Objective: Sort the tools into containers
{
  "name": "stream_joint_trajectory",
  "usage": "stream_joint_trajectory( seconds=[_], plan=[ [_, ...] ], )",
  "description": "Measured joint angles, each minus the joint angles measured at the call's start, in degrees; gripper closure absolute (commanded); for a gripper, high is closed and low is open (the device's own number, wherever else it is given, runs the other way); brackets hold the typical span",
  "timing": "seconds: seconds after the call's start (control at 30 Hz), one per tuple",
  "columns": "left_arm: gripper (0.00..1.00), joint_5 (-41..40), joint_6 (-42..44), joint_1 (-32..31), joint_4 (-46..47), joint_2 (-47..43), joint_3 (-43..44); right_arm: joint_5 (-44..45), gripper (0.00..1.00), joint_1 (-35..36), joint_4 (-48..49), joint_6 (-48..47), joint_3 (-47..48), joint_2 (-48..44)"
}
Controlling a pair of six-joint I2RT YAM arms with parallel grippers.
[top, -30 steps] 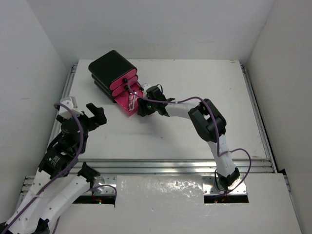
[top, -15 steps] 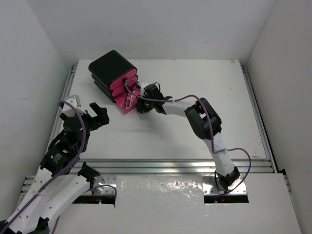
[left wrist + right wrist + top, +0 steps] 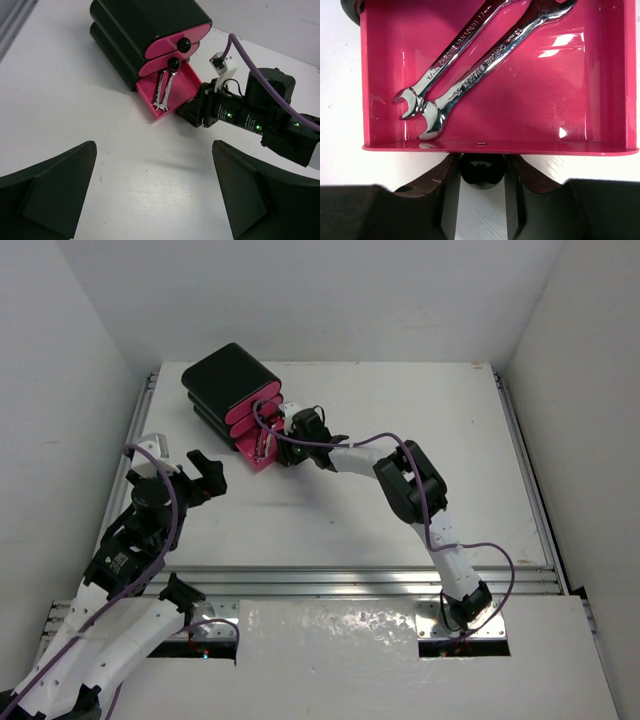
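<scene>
Right wrist view: your right claw is pinched onto the knob of the open drawer, with both wrenches lying just beyond it. To close, push straight and level, avoiding any twist. Your left claw gapes wide, empty.

Left pincer spread wide, aloft; right pincer clamped, arm outstretched.

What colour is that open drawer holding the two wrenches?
The drawer is glossy magenta pink, with a black knob; it shows best in the right wrist view.
</scene>
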Motion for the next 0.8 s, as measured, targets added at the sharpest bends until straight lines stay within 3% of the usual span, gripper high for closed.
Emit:
stream_joint_trajectory(
  seconds=[0.4,0.8],
  plan=[
    [0.01,1.2,0.15,0.0,0.79,0.2,-0.22,-1.27,0.66,-0.15,5.73,-0.07,-3.58,-0.85],
    [0.01,1.92,0.37,0.0,1.16,0.2,-0.31,-1.64,0.66,-0.48,6.1,0.0,2.38,2.4]
  ],
)
